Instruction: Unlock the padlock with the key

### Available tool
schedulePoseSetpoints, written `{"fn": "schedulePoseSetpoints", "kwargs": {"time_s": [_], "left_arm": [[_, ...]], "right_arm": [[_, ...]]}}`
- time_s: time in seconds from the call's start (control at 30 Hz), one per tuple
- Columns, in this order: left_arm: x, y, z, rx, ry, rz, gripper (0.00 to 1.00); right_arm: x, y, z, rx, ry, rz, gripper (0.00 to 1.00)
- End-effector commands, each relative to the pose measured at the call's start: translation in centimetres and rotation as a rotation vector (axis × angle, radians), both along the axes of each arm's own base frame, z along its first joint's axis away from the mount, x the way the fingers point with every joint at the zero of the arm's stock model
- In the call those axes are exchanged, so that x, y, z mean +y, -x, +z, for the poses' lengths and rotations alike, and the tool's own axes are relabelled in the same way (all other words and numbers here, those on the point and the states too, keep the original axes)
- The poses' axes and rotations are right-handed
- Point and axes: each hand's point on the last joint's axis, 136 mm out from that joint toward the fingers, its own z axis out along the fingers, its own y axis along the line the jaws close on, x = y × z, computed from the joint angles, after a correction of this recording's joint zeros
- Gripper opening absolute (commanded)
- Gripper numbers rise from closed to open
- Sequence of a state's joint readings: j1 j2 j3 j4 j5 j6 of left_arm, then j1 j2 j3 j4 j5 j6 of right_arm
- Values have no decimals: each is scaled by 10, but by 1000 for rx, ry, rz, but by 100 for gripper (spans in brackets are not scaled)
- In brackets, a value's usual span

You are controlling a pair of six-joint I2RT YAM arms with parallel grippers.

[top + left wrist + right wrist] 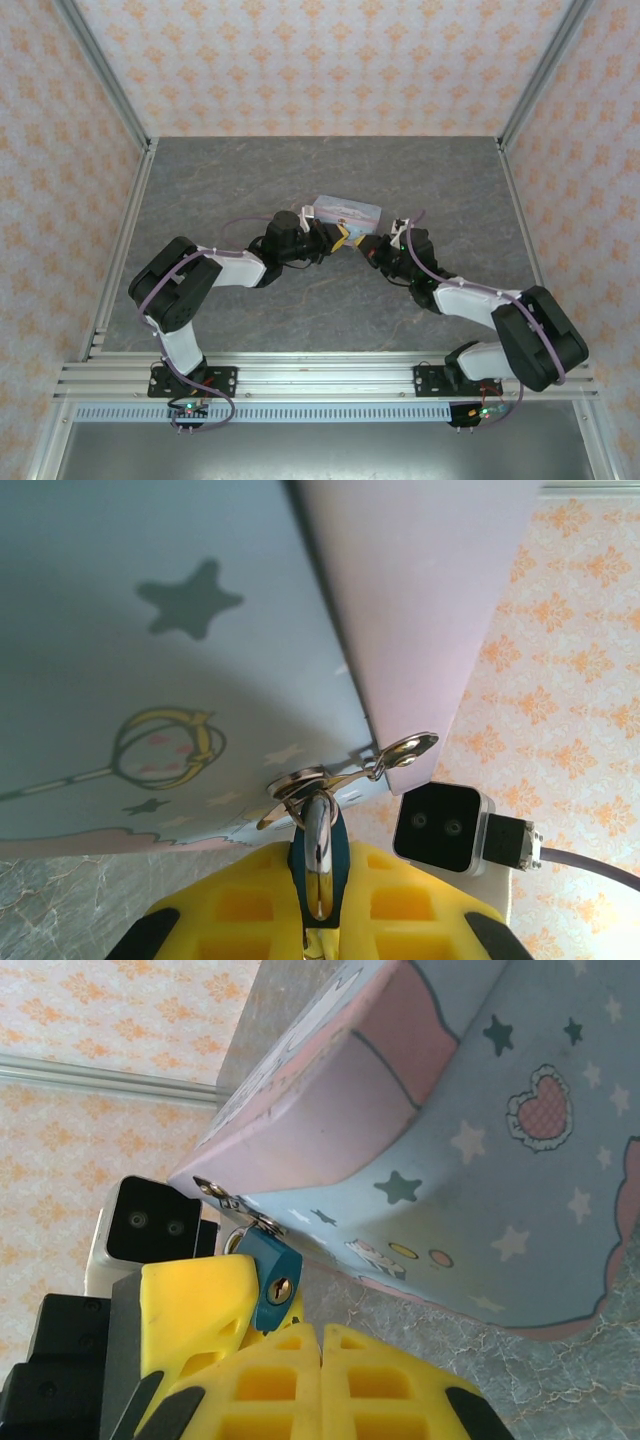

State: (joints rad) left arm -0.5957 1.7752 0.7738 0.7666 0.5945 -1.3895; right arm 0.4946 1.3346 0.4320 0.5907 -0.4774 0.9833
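- Left claw (320, 905) is pinching the padlock (318, 865). Its teal body is wedged between my yellow fingers (240, 905), and the silver shackle pokes out past the tips.
- Just beyond those tips the shackle hooks through the hasp (300, 780) at the bottom corner of the tin (150, 680). The tin looms right over the claw.
- Right claw (320, 1350) is pressed together, both yellow fingers flat against each other along the seam.
- From the right wrist, the padlock sits just up and left of my right fingertips. It's really close, but I can't tell if it's touching.
- The brass keyhole (281, 1287) faces back toward the right claw, and one left finger sits right against the padlock's far side.
- From the top, both claws meet nearly tip to tip on the near side of the tin, over the grey table (220, 190).
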Motion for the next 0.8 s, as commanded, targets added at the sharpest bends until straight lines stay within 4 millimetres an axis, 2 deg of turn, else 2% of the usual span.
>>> {"fn": "schedulePoseSetpoints", "kwargs": {"time_s": [0.0,0.3,0.77], "left_arm": [[-5,1,28,-65,39,-19,0],[-4,1,28,-67,34,-16,0],[-7,0,31,-66,37,-6,0]], "right_arm": [[2,-14,17,-44,-24,-26,0],[-2,-23,21,-49,-40,-49,0],[0,-22,27,-48,-69,-28,0]]}}
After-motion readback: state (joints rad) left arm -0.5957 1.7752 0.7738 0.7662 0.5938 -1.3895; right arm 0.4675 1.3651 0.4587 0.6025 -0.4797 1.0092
